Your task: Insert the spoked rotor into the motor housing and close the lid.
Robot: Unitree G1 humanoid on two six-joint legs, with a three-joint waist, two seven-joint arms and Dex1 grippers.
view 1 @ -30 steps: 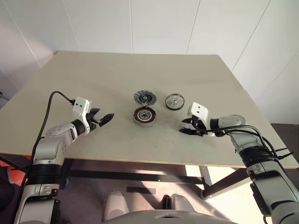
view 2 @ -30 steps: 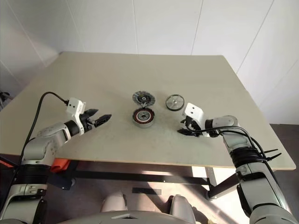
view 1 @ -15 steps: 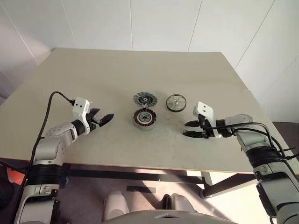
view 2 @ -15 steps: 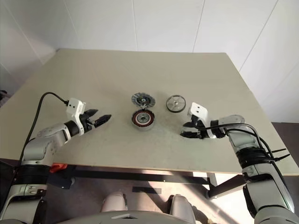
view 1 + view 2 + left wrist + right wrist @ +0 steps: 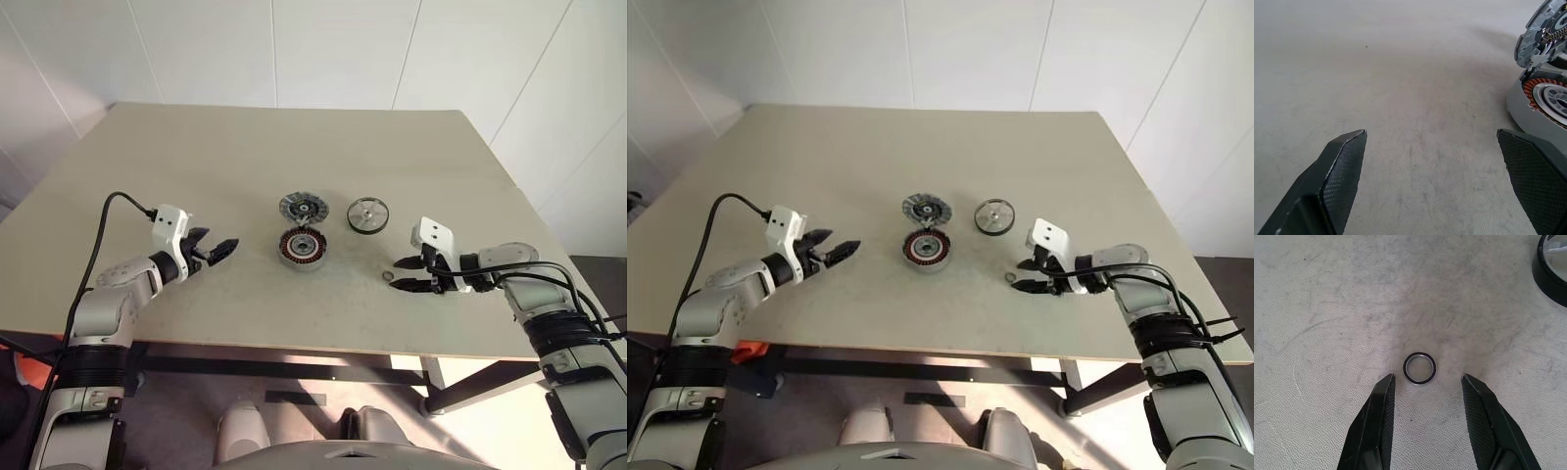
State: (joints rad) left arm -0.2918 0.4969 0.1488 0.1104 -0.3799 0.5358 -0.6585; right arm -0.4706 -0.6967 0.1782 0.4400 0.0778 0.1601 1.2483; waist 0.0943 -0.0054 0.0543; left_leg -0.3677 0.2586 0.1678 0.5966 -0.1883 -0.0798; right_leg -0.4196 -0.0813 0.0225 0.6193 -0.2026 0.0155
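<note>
Both grippers gape; right gripper (image 5: 1425,396) has backed off, uncovering small ring (image 5: 1419,367).

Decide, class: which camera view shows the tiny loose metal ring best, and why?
The right wrist view: the ring lies whole on the table, just beyond the open right gripper. Both eye views show a mere speck; the left wrist view shows other parts.

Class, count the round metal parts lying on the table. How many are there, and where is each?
4: the lid farthest back, the motor housing just in front of it, the spoked rotor to their right, and a tiny ring before the right gripper.
</note>
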